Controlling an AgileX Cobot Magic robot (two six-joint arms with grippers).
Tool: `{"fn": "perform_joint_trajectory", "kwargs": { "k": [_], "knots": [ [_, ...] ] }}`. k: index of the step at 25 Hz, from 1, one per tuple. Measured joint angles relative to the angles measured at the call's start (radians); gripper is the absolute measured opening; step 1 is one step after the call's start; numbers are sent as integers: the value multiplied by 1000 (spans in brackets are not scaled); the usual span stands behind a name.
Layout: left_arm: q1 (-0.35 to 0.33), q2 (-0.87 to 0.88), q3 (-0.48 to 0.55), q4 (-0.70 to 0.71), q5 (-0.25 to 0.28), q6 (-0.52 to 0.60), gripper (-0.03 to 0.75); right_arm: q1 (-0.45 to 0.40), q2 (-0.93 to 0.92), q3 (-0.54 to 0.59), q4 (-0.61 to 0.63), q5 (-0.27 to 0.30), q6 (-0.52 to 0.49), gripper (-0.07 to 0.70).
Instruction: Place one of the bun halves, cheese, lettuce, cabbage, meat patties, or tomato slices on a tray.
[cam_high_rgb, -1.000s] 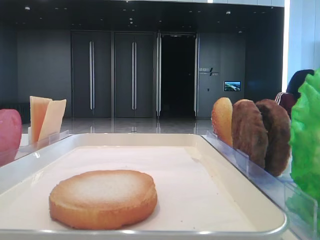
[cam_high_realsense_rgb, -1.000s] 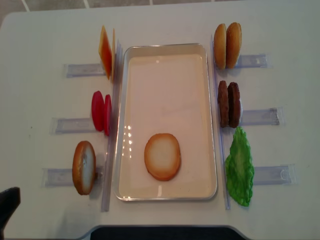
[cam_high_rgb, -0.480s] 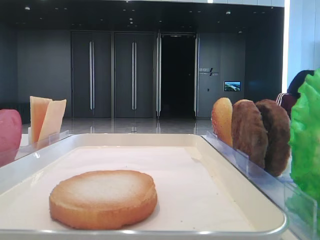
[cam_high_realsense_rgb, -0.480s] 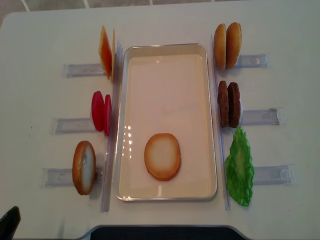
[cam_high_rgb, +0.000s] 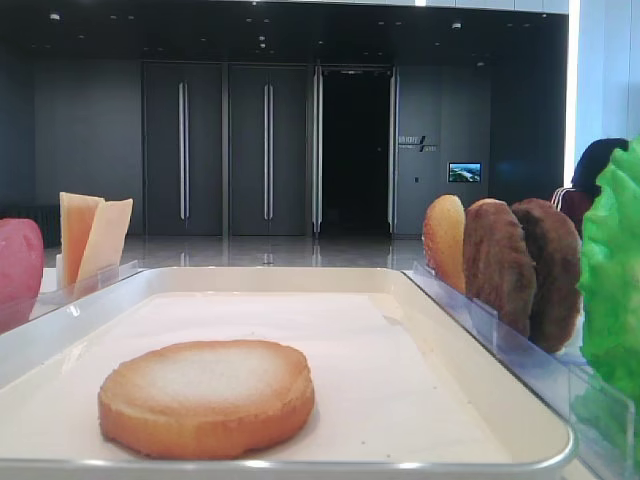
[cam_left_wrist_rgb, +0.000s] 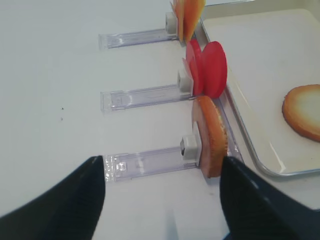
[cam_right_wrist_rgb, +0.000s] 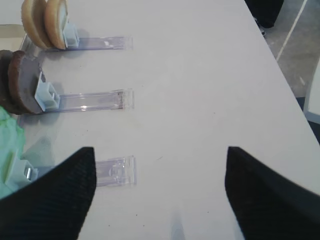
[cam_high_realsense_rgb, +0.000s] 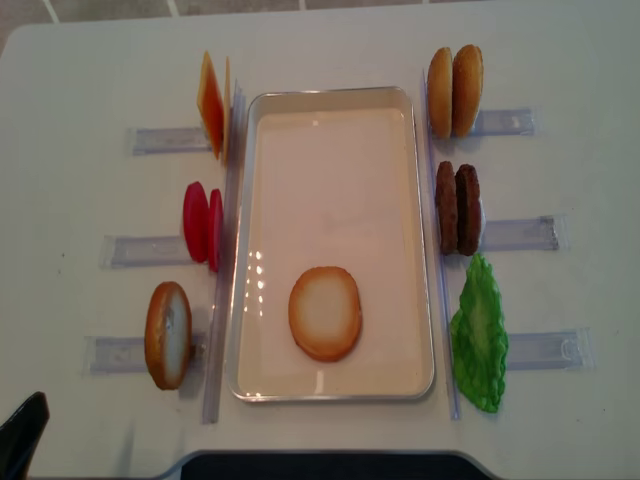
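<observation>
One golden-tan round bun half lies flat in the shallow off-white rectangular tray while the empty left tool, jaws apart, is lowering toward the bun half standing at the left, so placement looks complete; right tool likewise agape and empty

The tray is viewed from directly overhead in one exterior view and from rim level, close up, in the other. The holders on either side are covered obliquely by the wrist views; both appear to be aimed forward across the table.
</observation>
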Motion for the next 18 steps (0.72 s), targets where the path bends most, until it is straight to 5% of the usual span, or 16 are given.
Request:
{"fn": "perform_joint_trajectory", "kwargs": {
  "k": [18],
  "knots": [
    [0,0,1,-17,-4,0,410,0,0,0,0,0,0,538]
  ]
}}
